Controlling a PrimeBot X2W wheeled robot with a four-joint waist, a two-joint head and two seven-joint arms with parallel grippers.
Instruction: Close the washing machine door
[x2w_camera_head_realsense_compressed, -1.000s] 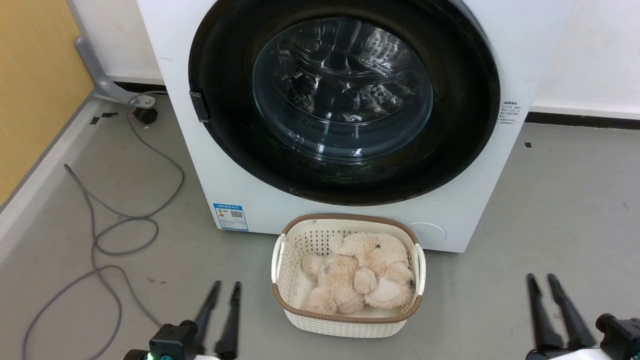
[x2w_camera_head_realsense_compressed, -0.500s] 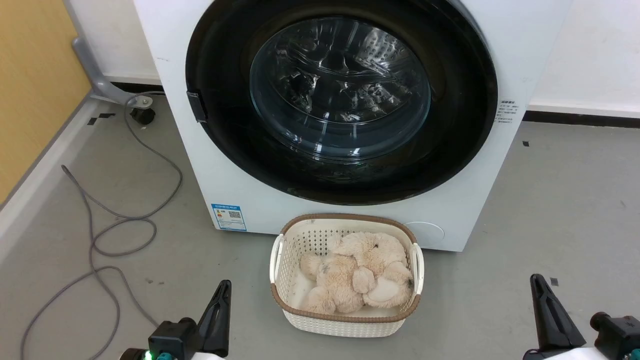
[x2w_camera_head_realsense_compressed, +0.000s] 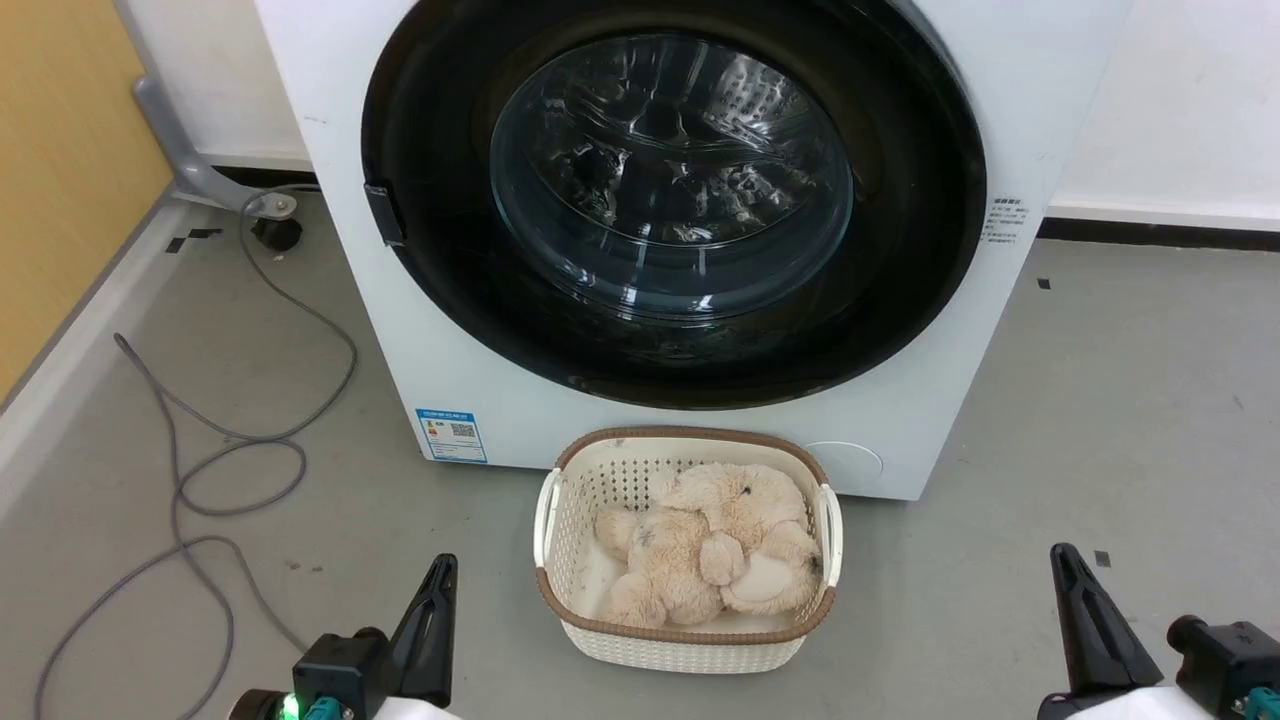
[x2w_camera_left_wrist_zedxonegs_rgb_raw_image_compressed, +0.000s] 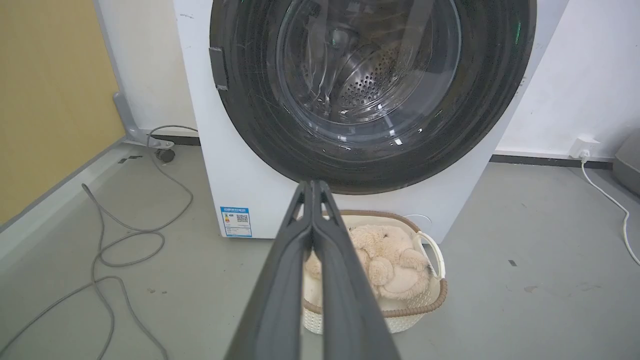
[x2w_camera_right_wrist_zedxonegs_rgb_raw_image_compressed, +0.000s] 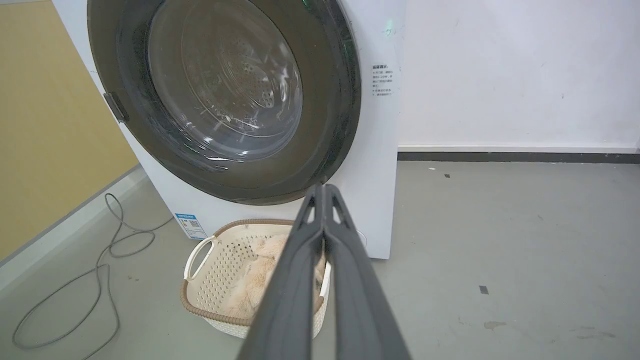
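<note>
The washing machine (x2w_camera_head_realsense_compressed: 340, 250) (x2w_camera_left_wrist_zedxonegs_rgb_raw_image_compressed: 240, 170) (x2w_camera_right_wrist_zedxonegs_rgb_raw_image_compressed: 375, 165) is a big white box facing me. Its door (x2w_camera_head_realsense_compressed: 900, 300) (x2w_camera_left_wrist_zedxonegs_rgb_raw_image_compressed: 260, 125) (x2w_camera_right_wrist_zedxonegs_rgb_raw_image_compressed: 330, 100), a round black disc with a bulging glass centre, lies flat against the machine's front, with a small black tab at its left rim. My left gripper (x2w_camera_head_realsense_compressed: 443, 567) (x2w_camera_left_wrist_zedxonegs_rgb_raw_image_compressed: 312, 184) is shut and empty, low at the left above the floor, well short of the machine. At the lower right my right gripper (x2w_camera_head_realsense_compressed: 1064, 556) (x2w_camera_right_wrist_zedxonegs_rgb_raw_image_compressed: 324, 187) is likewise shut on nothing, fingers pointing toward the machine.
A white lattice basket (x2w_camera_head_realsense_compressed: 560, 530) (x2w_camera_left_wrist_zedxonegs_rgb_raw_image_compressed: 440, 290) (x2w_camera_right_wrist_zedxonegs_rgb_raw_image_compressed: 200, 290) holding a beige plush toy (x2w_camera_head_realsense_compressed: 720, 545) stands on the grey floor right before the machine, between my grippers. A grey cable (x2w_camera_head_realsense_compressed: 190, 440) loops on the floor at left, beside a yellow wall (x2w_camera_head_realsense_compressed: 60, 150).
Both grippers have gone from open to shut. The head view has drifted slightly, so the whole scene sits a little further left.
</note>
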